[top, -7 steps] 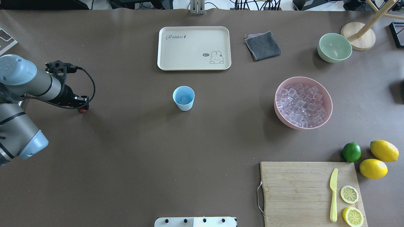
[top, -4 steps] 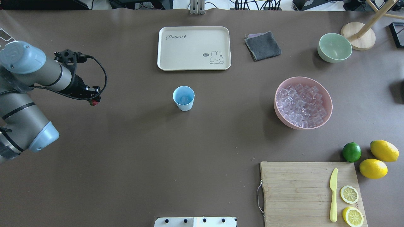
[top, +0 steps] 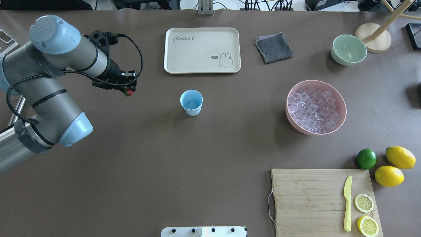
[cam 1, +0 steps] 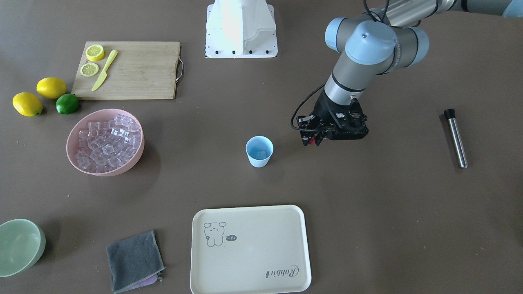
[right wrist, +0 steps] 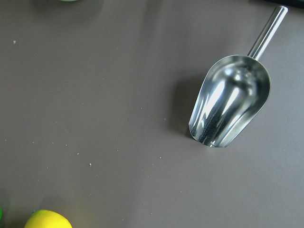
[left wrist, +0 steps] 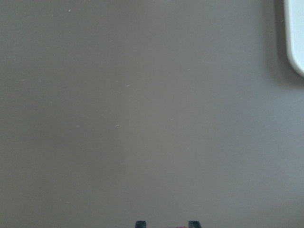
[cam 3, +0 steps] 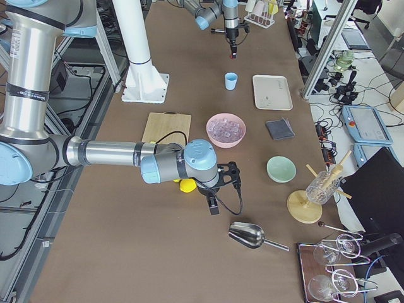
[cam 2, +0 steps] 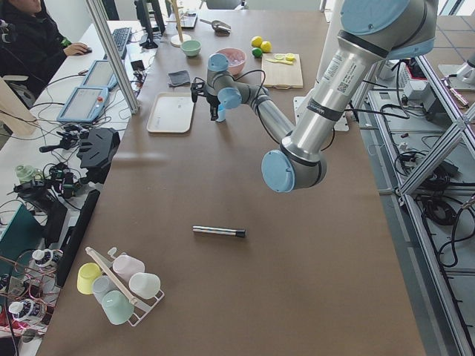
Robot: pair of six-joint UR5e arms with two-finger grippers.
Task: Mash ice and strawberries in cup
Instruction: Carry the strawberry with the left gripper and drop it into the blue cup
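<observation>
One brown table (top: 148,164), a desk (cam 2: 95,46) alongside, bears the cup (top: 191,102).

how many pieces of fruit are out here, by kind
whole lemons: 2
lime: 1
cut lemon pieces: 2
strawberry: 1
total: 6
</observation>
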